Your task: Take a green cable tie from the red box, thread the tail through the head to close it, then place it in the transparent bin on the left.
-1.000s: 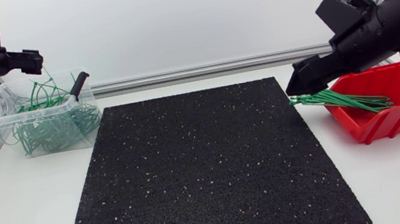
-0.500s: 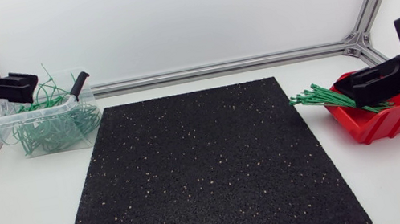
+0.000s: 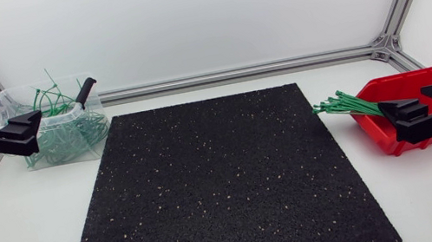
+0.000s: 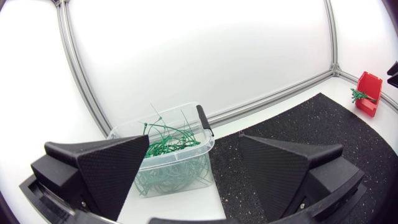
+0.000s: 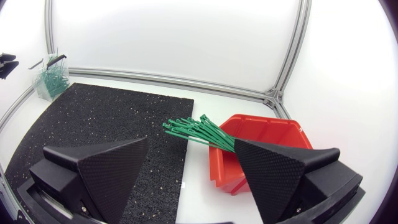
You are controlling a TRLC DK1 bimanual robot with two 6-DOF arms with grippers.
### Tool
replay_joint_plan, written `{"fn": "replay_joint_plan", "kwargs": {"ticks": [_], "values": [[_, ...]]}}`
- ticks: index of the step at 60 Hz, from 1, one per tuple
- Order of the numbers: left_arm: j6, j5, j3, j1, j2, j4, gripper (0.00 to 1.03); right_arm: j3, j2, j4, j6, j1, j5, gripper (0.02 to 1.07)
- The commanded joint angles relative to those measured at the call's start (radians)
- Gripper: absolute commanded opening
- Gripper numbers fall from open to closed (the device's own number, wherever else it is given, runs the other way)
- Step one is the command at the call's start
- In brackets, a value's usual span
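text: none legible | box (image 3: 412, 81): no readable print | bin (image 3: 94, 115): no readable label | mat (image 3: 227, 189): no markings | numbers, signs, brands: none

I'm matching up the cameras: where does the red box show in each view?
Head view: red box at the right, beside the black mat.
Left wrist view: red box small, far across the mat.
Right wrist view: red box close ahead of the right end effector.
Shared landmark: the black mat.
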Motion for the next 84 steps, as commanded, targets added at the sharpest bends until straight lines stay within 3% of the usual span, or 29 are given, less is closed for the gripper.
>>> {"fn": "replay_joint_plan", "kwargs": {"ticks": [1,18,29,33,37,43,84], "values": [[0.008,0.002,-0.073,-0.007,-0.044,0.050,1.00,-0.041,-0.030,0.029,-0.008,-0.010,0.007,1.03],[-0.015,0.001,-0.331,-0.062,-0.296,0.270,1.00,-0.115,-0.101,0.079,-0.004,-0.013,0.007,1.03],[-0.098,-0.005,-0.400,-0.063,-0.337,0.299,1.00,-0.179,-0.155,0.128,0.015,0.000,0.030,1.03],[-0.111,-0.005,-0.411,-0.062,-0.325,0.299,1.00,-0.207,-0.190,0.145,0.029,0.009,0.039,1.03],[-0.207,-0.005,-0.406,-0.042,-0.319,0.296,1.00,-0.234,-0.224,0.162,0.042,0.018,0.047,1.03],[-0.222,0.004,-0.415,-0.010,-0.332,0.270,1.00,-0.274,-0.275,0.186,0.062,0.031,0.060,1.03],[-0.290,-0.112,-0.587,-0.097,-0.707,0.071,1.00,-0.535,-0.605,0.347,0.191,0.116,0.144,1.03]]}}
